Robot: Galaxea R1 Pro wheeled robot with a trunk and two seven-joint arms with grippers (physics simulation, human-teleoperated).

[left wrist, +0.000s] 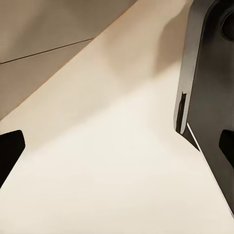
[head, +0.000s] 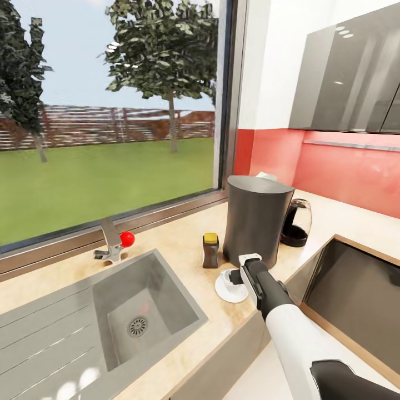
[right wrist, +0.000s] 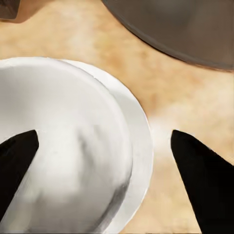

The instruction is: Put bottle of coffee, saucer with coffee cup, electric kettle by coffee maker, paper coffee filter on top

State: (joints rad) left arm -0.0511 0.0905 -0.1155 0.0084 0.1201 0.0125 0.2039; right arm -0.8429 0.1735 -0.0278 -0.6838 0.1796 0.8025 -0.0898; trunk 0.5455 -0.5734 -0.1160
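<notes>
Where the pale stone bench (head: 183, 244) runs under the wide window, a grey steel sink (head: 139, 311) is set into it, and the coffee station is gathered to the sink's right. A tall dark grey cylindrical coffee maker (head: 256, 219) stands there as the anchor, with something white, possibly the paper filter, just glimpsed at its top rear edge. A black and glass electric kettle (head: 296, 223) is placed just beside it on the far side, and a small brown coffee bottle with a yellow cap (head: 210, 250) on the near side, so both seem already settled. A round white saucer (head: 230, 291) lies just in front of the coffee maker, carrying a white coffee cup (head: 229, 277), apparently where the task wants them. The right gripper (right wrist: 105, 161) is seen spread open above the cup and saucer, one finger (right wrist: 15, 156) over the cup, the other over bare bench, nothing clasped, which suggests a release. The left gripper (left wrist: 117, 141) is held low and open over a pale surface, idle.
</notes>
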